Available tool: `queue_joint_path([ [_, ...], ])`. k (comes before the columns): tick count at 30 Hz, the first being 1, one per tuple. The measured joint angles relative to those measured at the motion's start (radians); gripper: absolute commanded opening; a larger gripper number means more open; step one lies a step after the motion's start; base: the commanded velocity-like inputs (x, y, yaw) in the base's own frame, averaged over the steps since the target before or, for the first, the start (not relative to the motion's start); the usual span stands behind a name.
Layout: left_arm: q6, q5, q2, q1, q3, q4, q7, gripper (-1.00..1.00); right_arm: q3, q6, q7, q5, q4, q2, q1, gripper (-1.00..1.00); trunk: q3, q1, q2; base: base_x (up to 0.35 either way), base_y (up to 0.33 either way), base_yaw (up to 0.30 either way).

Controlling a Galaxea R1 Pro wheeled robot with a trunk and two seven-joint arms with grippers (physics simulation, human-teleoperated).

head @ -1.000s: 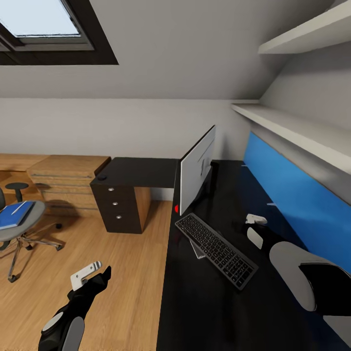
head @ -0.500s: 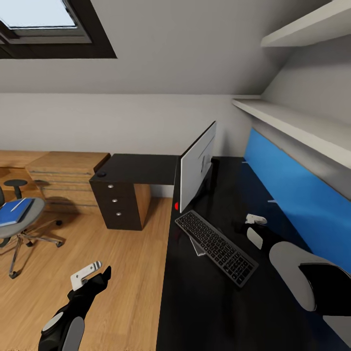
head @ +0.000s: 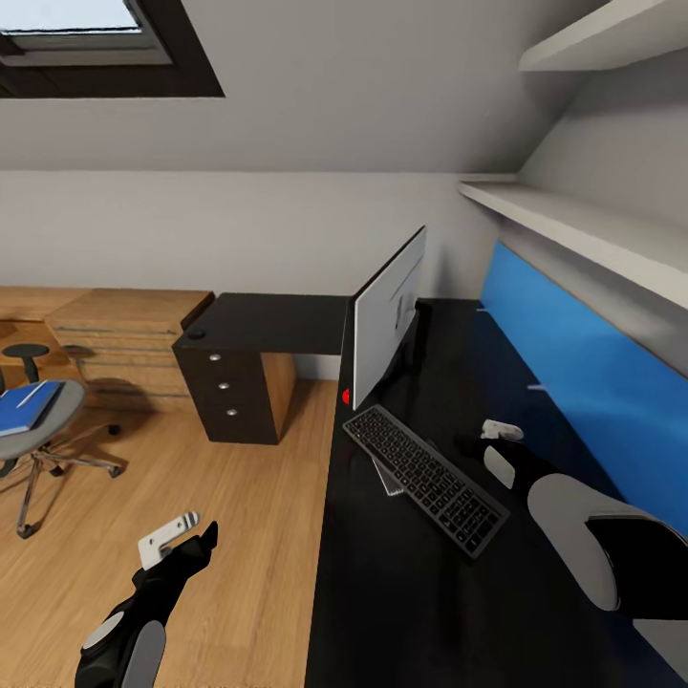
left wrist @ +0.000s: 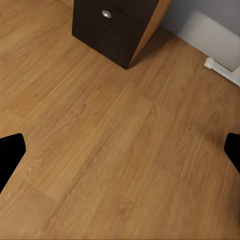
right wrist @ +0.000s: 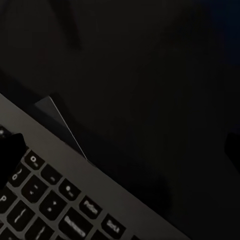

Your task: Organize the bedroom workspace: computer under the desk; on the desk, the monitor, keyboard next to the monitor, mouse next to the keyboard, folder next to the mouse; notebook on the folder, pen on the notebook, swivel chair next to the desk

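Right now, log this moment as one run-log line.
left gripper: open, over floor | right gripper: open, over desk | keyboard: beside monitor | folder: on swivel chair

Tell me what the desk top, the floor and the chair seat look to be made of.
Long black desk top: glossy lacquer or laminate, going by the faint blue reflections. Light floor: wood planks or wood-look laminate, with visible grain and seams, matte. Grey seat of the swivel chair: probably fabric upholstery, dull with no shine.

Head view high, facing desk [head: 401,592] corner; left wrist close over floor [left wrist: 110,150]; right wrist nearest, sharing keyboard [right wrist: 45,200].
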Motion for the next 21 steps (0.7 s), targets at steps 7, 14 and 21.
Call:
queue_joint_path([
  [7, 0.0, 0.0, 0.0, 0.0, 0.0, 0.0, 0.0, 1.0, 0.0, -0.002, 0.0, 0.0, 0.0, 0.0, 0.001, 1.0, -0.024, 0.015, -0.028, 0.0, 0.0, 0.0],
  [14, 0.0, 0.0, 0.0, 0.0, -0.001, 0.0, 0.0, 1.0, 0.0, -0.002, 0.0, 0.0, 0.0, 0.0, 0.001, 1.0, -0.034, 0.015, -0.028, 0.0, 0.0, 0.0],
  [21, 0.0, 0.0, 0.0, 0.0, 0.0, 0.0, 0.0, 1.0, 0.0, -0.003, 0.0, 0.0, 0.0, 0.0, 0.001, 1.0, -0.045, 0.015, -0.028, 0.0, 0.0, 0.0],
])
